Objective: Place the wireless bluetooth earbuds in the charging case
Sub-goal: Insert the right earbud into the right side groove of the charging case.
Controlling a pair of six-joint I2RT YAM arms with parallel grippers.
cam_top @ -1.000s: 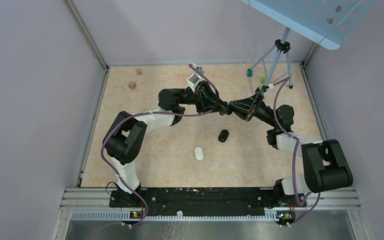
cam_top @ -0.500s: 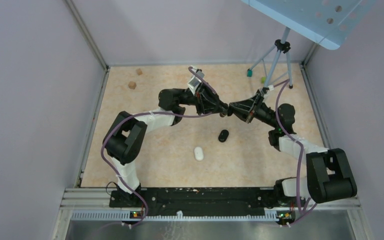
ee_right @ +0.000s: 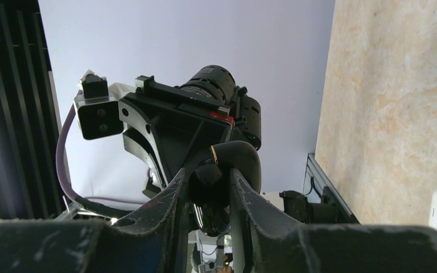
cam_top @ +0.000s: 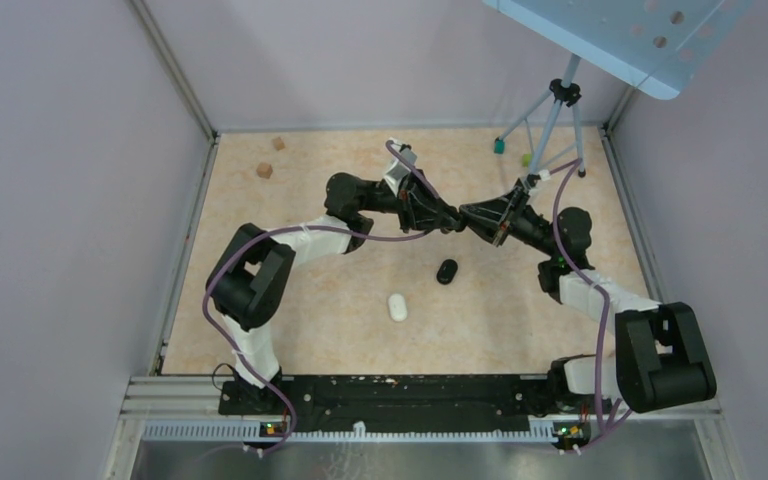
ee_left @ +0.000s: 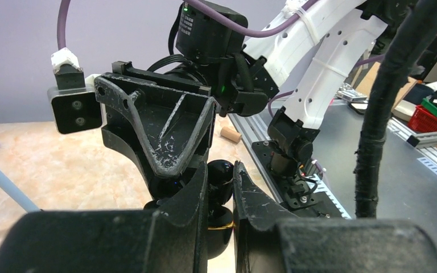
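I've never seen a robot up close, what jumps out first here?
The two arms meet nose to nose over the table's middle: the left gripper and right gripper both pinch a glossy black piece between them. Nearer the bases, a black pod and a white pod lie on the tabletop.

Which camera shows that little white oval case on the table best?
The top external view: the white oval case lies whole and unobstructed on the table. The right wrist view catches only a white sliver at its edge, probably it; the left wrist view misses it.
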